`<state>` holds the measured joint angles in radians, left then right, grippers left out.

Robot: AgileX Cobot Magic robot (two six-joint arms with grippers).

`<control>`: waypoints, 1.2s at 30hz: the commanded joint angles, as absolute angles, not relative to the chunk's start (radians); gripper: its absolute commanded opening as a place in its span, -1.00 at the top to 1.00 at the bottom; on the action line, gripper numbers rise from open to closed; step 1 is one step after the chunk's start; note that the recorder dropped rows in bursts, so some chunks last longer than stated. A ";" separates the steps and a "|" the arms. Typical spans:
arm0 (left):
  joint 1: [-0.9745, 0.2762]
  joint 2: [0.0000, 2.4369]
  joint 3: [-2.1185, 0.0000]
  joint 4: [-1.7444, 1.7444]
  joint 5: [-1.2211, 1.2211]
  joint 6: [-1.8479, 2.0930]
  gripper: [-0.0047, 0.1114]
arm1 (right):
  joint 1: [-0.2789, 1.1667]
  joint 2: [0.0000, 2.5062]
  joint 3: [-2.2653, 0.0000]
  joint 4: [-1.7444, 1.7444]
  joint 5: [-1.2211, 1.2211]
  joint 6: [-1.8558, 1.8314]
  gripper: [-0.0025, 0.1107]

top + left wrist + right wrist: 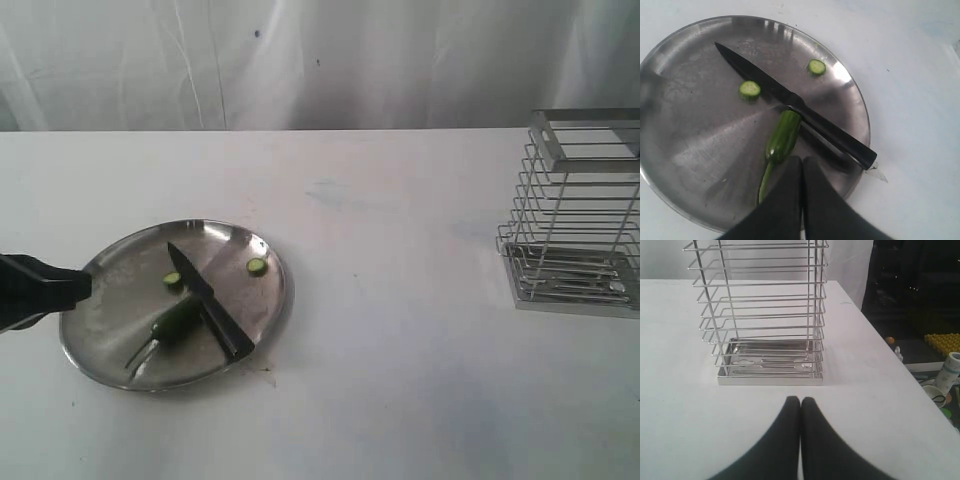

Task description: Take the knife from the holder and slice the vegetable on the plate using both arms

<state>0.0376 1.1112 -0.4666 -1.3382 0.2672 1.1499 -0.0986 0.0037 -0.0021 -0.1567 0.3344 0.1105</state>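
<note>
Left hand [801, 159]: black fingers pressed together with nothing between them; it hovers at the plate's rim, pointing toward the vegetable.
Right hand [800, 400]: closed the same way and empty, facing the foot of the holder, well apart from the plate.
Counter [400, 350]: flat matte white, faintly smudged, beneath both hands.
Holder [770, 381]: tall box of thin silver wire bars on a flat steel base, just ahead of the right hand; no knife shows inside it.
Plate [700, 130]: round, shallow, scuffed shiny steel with a raised rim, directly ahead of and below the left hand.
Knife [790, 97]: slim and all black, lying loose on the plate. Its long axis slants across the left hand's line of reach, with the tip far off and the handle end at the rim nearby.
Vegetable [783, 136]: smooth dark green cucumber; its thin curved stem points back at the left hand and its cut end touches the blade.
Near slice [749, 89]: pale green round on the hand's side of the blade.
Far slice [816, 66]: matching round beyond the blade.
Next move: the left hand is much nearer the knife. Picking it up again would probably mean turning to close across the slanted handle.
</note>
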 commanded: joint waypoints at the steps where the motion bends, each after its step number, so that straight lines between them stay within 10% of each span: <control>1: 0.036 1.105 -0.464 -1.344 0.276 1.151 0.92 | -0.101 0.000 0.000 -0.156 0.336 0.100 0.96; 11: 0.036 1.067 -0.464 -1.336 0.257 1.151 0.92 | -0.101 0.000 0.000 -0.151 0.336 0.100 0.96; 28: 0.038 0.117 -0.466 -1.301 0.160 1.159 0.92 | -0.101 0.000 0.000 -0.151 0.336 0.100 0.96; 36: 0.046 0.091 -0.289 -0.162 0.481 -0.163 0.92 | -0.101 0.000 0.000 -0.151 0.336 0.100 0.96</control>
<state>0.0376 0.1146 -0.3626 -0.3124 0.4814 0.0188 -0.0986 0.0037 -0.0021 -0.1529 0.3362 0.1066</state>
